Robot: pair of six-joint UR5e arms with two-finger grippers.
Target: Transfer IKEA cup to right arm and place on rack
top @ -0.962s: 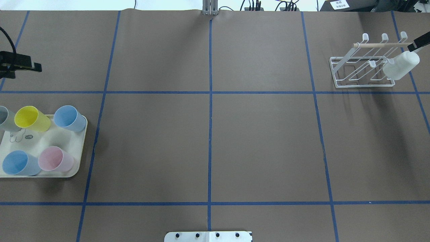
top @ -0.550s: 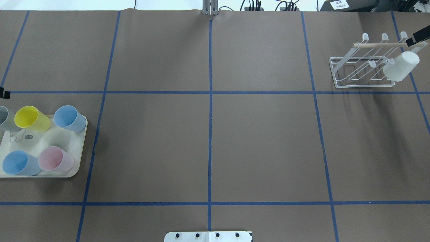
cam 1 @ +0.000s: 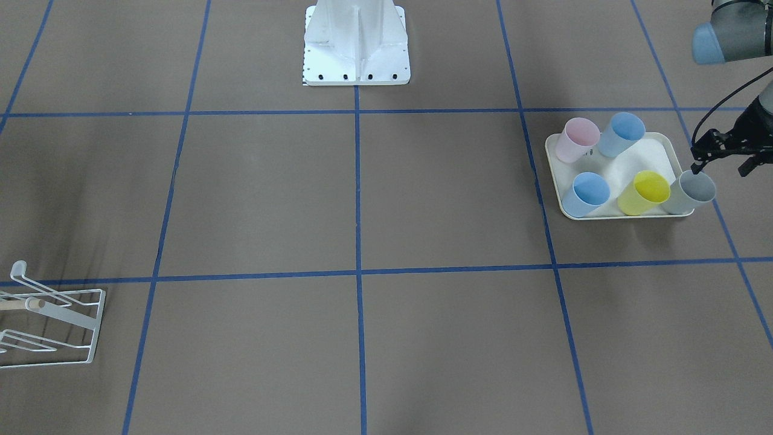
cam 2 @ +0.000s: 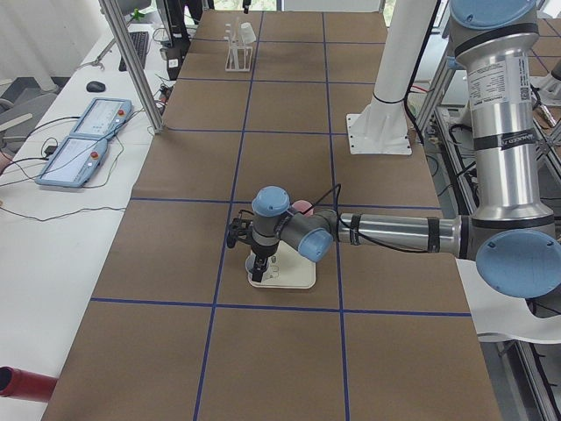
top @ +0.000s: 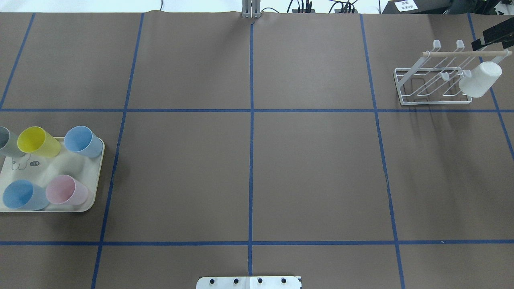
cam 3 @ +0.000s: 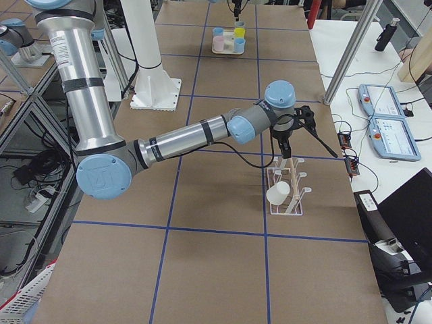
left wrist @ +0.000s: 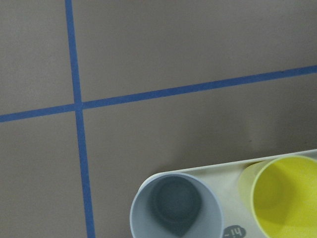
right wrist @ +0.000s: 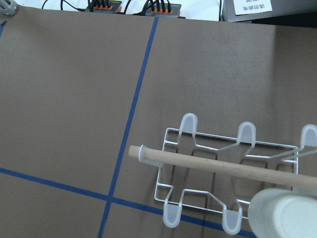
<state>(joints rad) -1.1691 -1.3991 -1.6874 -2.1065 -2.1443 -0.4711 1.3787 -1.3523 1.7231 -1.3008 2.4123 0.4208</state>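
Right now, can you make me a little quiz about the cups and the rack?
1. True or false: the white cup sits tipped on a prong of the wire rack.
2. How many cups stand on the cream tray?
3. Which colour shows on two of the tray's cups? A blue, B pink, C yellow.

Key: 1 true; 2 five; 3 A.
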